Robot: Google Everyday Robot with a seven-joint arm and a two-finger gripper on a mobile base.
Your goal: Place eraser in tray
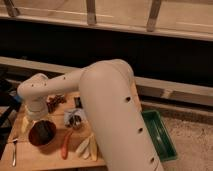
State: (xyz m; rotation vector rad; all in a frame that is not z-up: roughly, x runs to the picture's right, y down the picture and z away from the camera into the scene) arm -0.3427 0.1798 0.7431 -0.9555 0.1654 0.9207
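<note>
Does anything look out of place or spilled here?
Nothing looks spilled or broken. The large green rectangular plastic tray seems to sit off the wooden table, to its right. The pincer hangs above the round dark-red bowl.

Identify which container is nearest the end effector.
The red bowl, just beneath the end effector at the table's left; the green tray lies far right, beyond the arm.

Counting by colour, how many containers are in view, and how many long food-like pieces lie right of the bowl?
Green tray: 1
Red-brown bowl: 1
Orange long piece: 1
Pale yellow long pieces: 2
Total: 5
The gripper hangs just above the bowl.
</note>
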